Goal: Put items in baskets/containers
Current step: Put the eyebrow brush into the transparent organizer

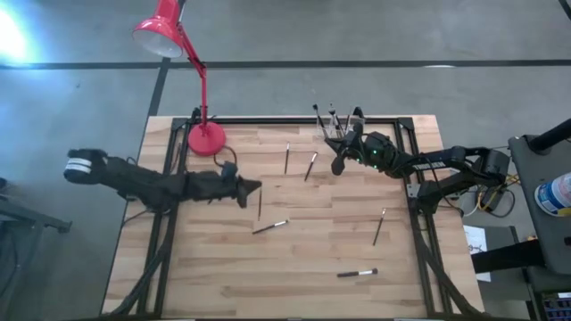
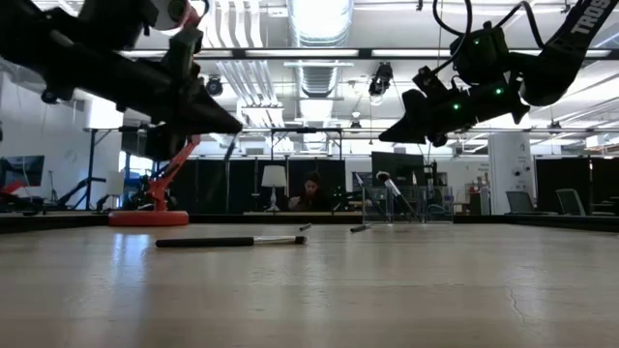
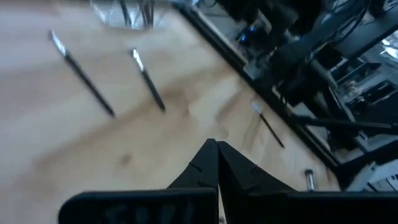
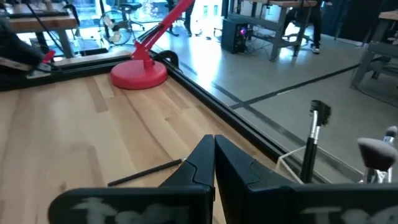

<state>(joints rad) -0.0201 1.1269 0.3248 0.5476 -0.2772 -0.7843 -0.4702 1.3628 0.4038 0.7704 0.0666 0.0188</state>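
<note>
Several thin dark brushes with silvery ferrules lie flat and scattered on the wooden table, among them one (image 1: 287, 158), another (image 1: 310, 166) and a third (image 1: 269, 226). The small clear organiser (image 1: 337, 130) stands near the far edge with a few brushes upright in it (image 4: 314, 143). My left gripper (image 1: 257, 187) (image 3: 216, 149) is shut on a thin dark brush, raised above the table's middle left. My right gripper (image 1: 337, 168) (image 4: 214, 142) is shut and empty, raised just on the near side of the organiser. One brush (image 4: 146, 173) lies on the table beyond its fingers.
A red desk lamp stands with its base (image 1: 206, 138) on the far left of the table. Black metal rails (image 1: 412, 192) run along the table's sides. More brushes lie toward the near right (image 1: 379, 226) (image 1: 357, 273) and one (image 1: 260, 203) near the left gripper.
</note>
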